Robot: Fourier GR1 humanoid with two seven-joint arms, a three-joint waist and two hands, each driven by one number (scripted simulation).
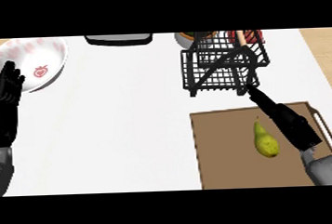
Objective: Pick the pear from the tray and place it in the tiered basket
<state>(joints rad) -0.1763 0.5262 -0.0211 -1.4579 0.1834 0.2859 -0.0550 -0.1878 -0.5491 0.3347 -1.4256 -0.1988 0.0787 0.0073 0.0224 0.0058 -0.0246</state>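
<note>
The right hand (282, 116) has its fingers straight, holding nothing, just beside the pear (266, 140), which lies on the brown tray (218, 151). All steps remain (0 done): grasp, lift, tiered basket (222, 65). The left hand (6, 89) rests open at the left edge.

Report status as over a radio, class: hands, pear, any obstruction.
Right hand open, over the tray, right of the pear, not holding. Left hand open, resting at left edge. Pear lies on tray. Tiered basket beyond tray; nothing between.
</note>
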